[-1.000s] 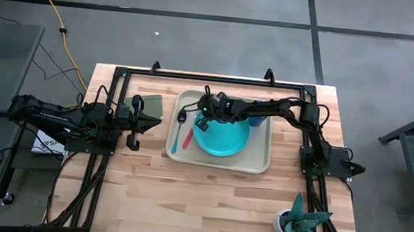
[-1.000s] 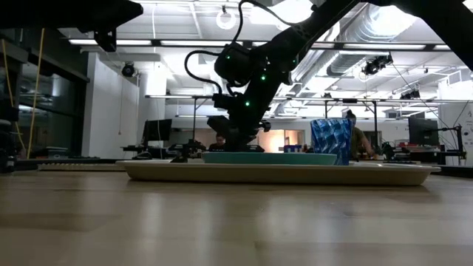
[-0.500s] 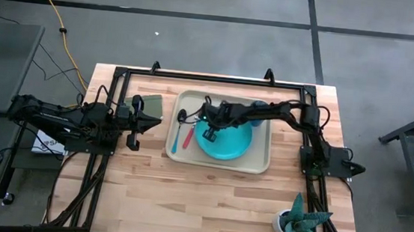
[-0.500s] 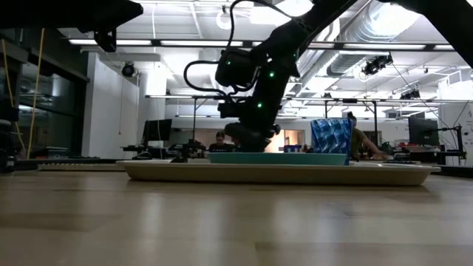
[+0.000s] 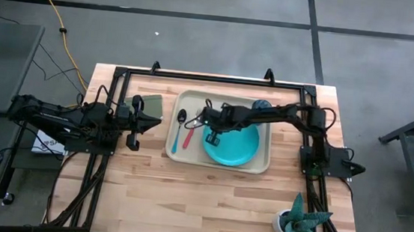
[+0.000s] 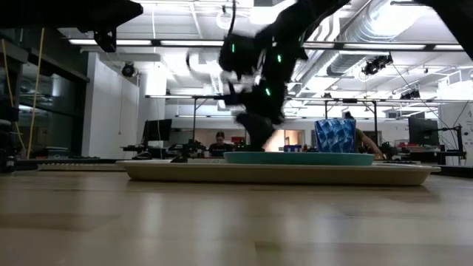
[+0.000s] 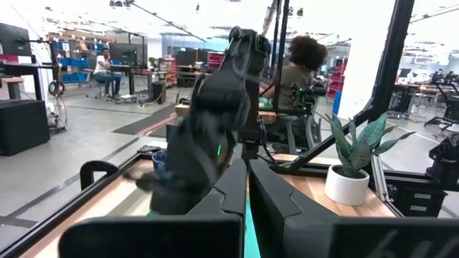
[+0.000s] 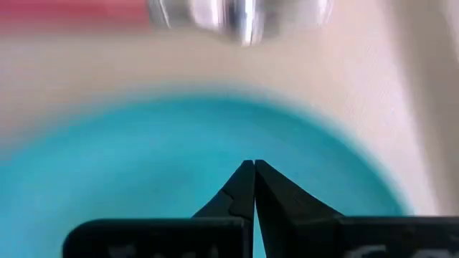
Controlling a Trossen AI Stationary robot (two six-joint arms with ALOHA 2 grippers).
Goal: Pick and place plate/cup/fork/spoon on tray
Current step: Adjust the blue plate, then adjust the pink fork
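Note:
The beige tray [image 5: 262, 167] lies at the table's middle far side. On it are the turquoise plate [image 5: 238, 146], the blue cup [image 5: 262, 105] at its far right, the red-handled fork [image 5: 187, 137] and the blue-handled spoon [image 5: 179, 123] along its left side. My right gripper [image 5: 213, 137] is shut and points down over the plate's left part [image 8: 143, 165], with the fork's tines [image 8: 240, 14] just beyond. My left gripper [image 5: 137, 122] is shut and empty, left of the tray. My right gripper's shut fingers [image 8: 244, 186] come from above at the plate's left part. I cannot tell whether they touch it. The plate lies flat on the tray [image 6: 295, 157].
A flat olive-green rectangle [image 5: 151, 103] lies left of the tray's far corner. A white pot with a spiky plant [image 5: 299, 223] stands at the table's near right corner. A black frame runs around the table's edges. People sit in the room behind.
My right gripper has gone toward the table's right and near edges at about the same height, staying shut. The plate has slid flat on the tray the same way, toward the tray's near right. The cup, fork and spoon have stayed in place.

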